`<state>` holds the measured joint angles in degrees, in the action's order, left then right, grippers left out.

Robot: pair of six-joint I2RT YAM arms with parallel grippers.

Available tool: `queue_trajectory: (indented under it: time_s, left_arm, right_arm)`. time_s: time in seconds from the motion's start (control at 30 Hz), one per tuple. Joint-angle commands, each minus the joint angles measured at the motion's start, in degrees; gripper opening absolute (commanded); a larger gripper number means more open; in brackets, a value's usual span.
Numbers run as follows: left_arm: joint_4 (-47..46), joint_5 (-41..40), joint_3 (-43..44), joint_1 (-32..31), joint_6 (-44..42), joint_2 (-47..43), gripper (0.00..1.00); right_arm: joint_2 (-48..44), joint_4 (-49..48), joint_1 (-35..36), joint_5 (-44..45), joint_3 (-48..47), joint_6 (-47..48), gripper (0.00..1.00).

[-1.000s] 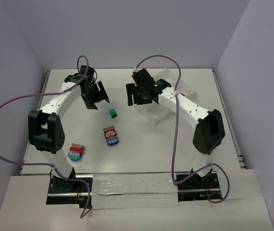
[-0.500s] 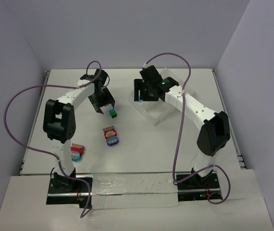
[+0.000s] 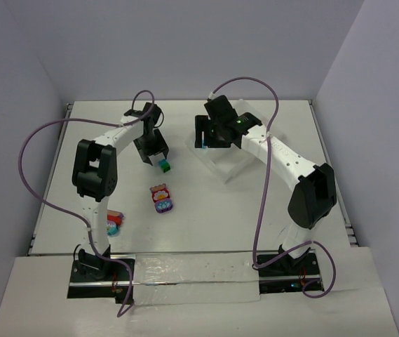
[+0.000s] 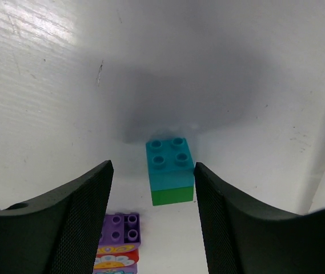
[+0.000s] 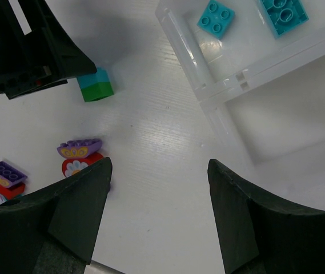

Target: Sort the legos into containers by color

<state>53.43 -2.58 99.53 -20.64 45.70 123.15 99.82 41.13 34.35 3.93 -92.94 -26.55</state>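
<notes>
Left gripper [image 3: 154,150]: hanging low over the table [image 3: 206,225], standing open astride the teal-on-green brick [image 4: 170,171] without clamping it; showing a clear gap on one side, almost touching on the other.
Teal-on-green brick: sitting upright on bare table, studs up, just left of the tray [image 5: 179,41] and apart from it.
Right gripper [image 5: 157,171]: standing open, holding nothing, hovering over bare table beside the tray wall.
Tray: lying on the far right half of the table; being largely covered by the right arm from above; showing two compartments to the right wrist, the rest running out of frame.
Teal bricks: lying flat together in one compartment, one whole [image 5: 216,18], the other [image 5: 282,12] being cut by the top edge.
Purple-topped clump [image 3: 162,199]: lying mid-table, nearer the bases than the brick; being cropped by the lower edge in the left wrist view.
Second clump [image 3: 116,219]: being partly hidden by the left arm from above; layers hard to separate.
Open room: stretching bare between the clumps and the tray.
</notes>
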Motion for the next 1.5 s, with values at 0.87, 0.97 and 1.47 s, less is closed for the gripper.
queue_trajectory:
  time_s: [0.87, 0.97, 1.47]
  left_arm:
    - [0.6, 3.0, 1.5, -1.9, 5.2, 0.2, 0.75]
    - [0.3, 2.9, 1.1, -1.8, 6.5, 0.1, 0.71]
    - [-0.5, 2.9, 0.6, -1.7, 6.5, 1.2, 0.53]
  right_arm:
    - [-2.5, 0.1, 0.3, -0.6, 0.9, -0.7, 0.75]
    - [-2.4, 0.3, 0.3, -0.3, 1.1, -0.5, 0.75]
    - [-0.9, 1.0, 0.4, -0.9, -0.3, 0.3, 0.75]
